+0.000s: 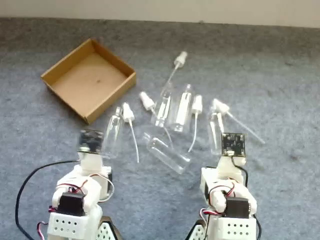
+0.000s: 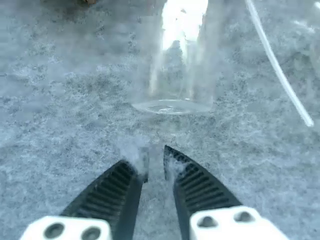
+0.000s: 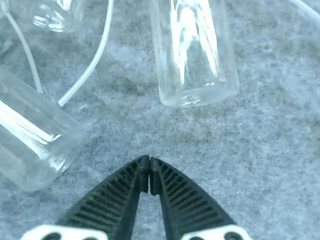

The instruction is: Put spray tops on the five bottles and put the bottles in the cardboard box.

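Overhead: cardboard box [image 1: 112, 102] beside bottles [image 1: 181, 107]; close-up: right claw [image 3: 149, 165] closed.

Five clear cylindrical plastic bottles [image 1: 168, 155] lie on their sides, with white spray tops [image 1: 127, 112] on thin tubes loose among them. The shallow brown cardboard box [image 1: 90, 77] sits open nearby.

Covered all over in a mottled grey, felt-like cloth [image 1: 280, 70], laid flat across the table, fuzzy and fibrous up close, flecked with paler fibres. Bounded along the far edge by a plain, pale beige strip [image 1: 160, 9], wall or floor impossible to tell. Lit softly and evenly, with only faint, blurred shadows. A little darker where grey meets beige.
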